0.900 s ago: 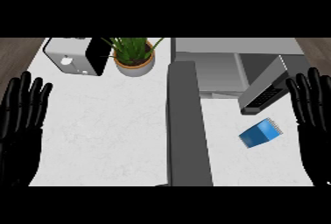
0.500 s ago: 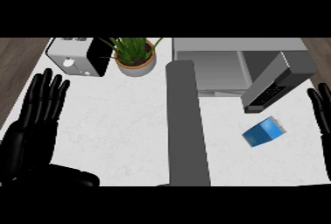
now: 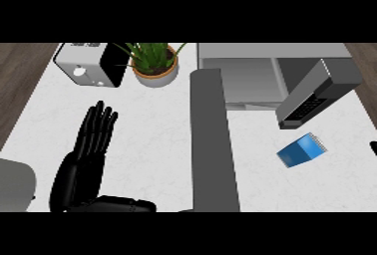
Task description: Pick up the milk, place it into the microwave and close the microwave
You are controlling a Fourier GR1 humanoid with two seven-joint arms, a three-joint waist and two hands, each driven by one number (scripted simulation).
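Observation:
The milk (image 3: 302,150) is a small blue carton lying tilted on the white counter, right of the microwave's open door (image 3: 214,139). The microwave (image 3: 250,82) stands at the back right with its grey cavity exposed; its dark keypad panel (image 3: 313,102) juts out just above the milk. My left hand (image 3: 90,147) is open over the left part of the counter, fingers straight and pointing away from me, holding nothing, far from the milk. Only a black sliver of my right hand (image 3: 373,146) shows at the right edge, just right of the milk.
A white and black toaster (image 3: 90,64) and a potted green plant (image 3: 153,64) stand at the back left. The long door slab splits the counter (image 3: 154,129) into left and right parts. Wooden floor shows beyond both counter ends.
My left hand has moved right, in over the counter, with its forearm now showing. My right hand has slid out to the right edge, almost leaving the view. The milk has not moved.

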